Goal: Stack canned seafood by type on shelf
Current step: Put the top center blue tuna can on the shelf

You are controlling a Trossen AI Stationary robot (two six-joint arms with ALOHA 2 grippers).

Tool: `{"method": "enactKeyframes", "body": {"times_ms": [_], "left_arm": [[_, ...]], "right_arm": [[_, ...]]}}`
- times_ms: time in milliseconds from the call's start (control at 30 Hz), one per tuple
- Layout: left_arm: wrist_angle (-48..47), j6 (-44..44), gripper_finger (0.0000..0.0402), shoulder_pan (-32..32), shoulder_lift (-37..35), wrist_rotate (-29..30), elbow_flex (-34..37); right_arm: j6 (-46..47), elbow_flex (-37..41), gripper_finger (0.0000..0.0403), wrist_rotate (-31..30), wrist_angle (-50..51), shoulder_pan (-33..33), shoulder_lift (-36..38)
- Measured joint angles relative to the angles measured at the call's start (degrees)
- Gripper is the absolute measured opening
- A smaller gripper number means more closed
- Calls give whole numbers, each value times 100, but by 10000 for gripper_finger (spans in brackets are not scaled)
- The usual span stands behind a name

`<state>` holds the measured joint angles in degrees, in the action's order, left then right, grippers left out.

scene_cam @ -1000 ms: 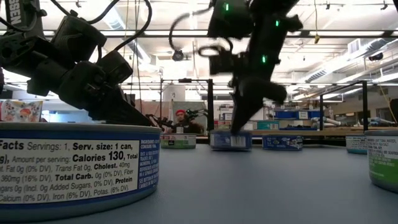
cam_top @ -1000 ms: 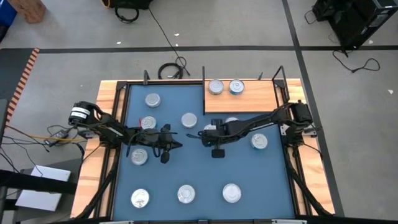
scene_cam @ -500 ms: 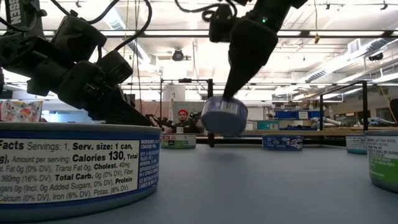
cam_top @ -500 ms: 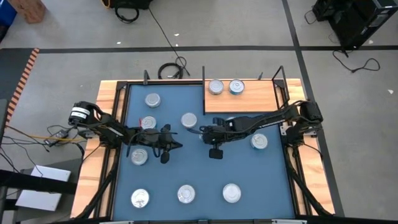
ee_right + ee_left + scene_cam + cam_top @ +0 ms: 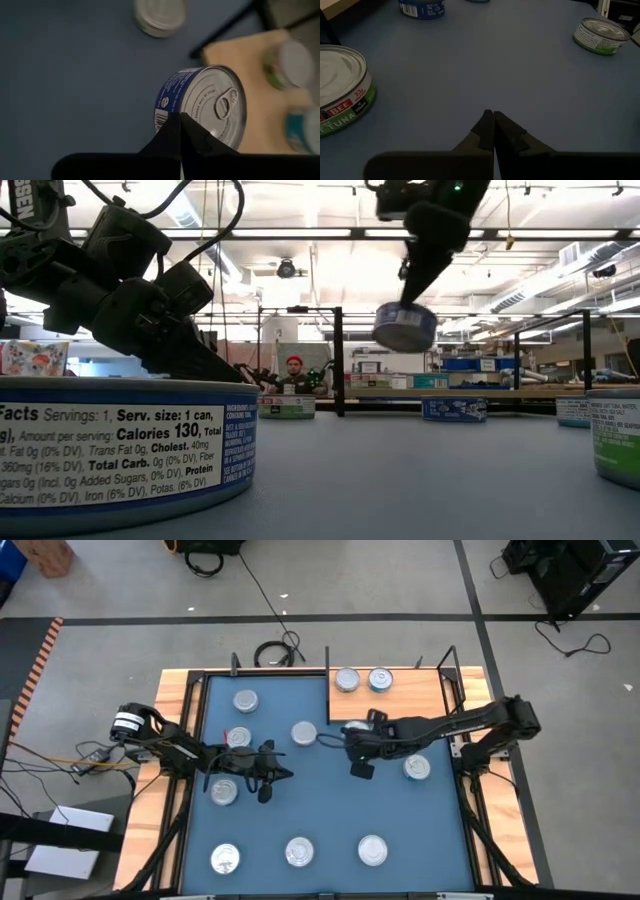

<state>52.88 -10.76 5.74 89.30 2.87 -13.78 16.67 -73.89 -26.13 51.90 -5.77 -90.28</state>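
Across the surface lies a blue mat (image 5: 330,810); at its 1 o'clock corner sits the wooden shelf (image 5: 420,705), two tins (image 5: 363,680) at its far edge. Nearest the low camera, a tin (image 5: 125,450) reads "Calories 130". Another (image 5: 342,87) reads "TUNA". Right end effector (image 5: 180,125), clamped on a blue-labelled tin (image 5: 207,105), hangs beside the shelf. Left end effector (image 5: 493,125), fingers together, waits at 9 o'clock.

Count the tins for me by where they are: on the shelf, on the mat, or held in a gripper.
On the shelf: 2 tins
On the mat: 9
Held by the right gripper: 1
Total: 12
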Motion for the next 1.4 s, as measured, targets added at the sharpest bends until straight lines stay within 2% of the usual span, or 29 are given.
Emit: {"method": "enactKeyframes", "body": {"times_ms": [300,600,1000,1400], "left_arm": [[0,0,7,0,0,2,0],[-9,0,7,0,0,-7,0],[11,0,7,0,0,-15,0],[15,0,7,2,0,-13,0]], "right_arm": [[426,0,0,-618,1295,395,168],[396,36,0,-871,1774,1003,146],[-54,812,0,-969,1526,2138,190],[-1267,1351,0,-1171,300,3591,190]]}}
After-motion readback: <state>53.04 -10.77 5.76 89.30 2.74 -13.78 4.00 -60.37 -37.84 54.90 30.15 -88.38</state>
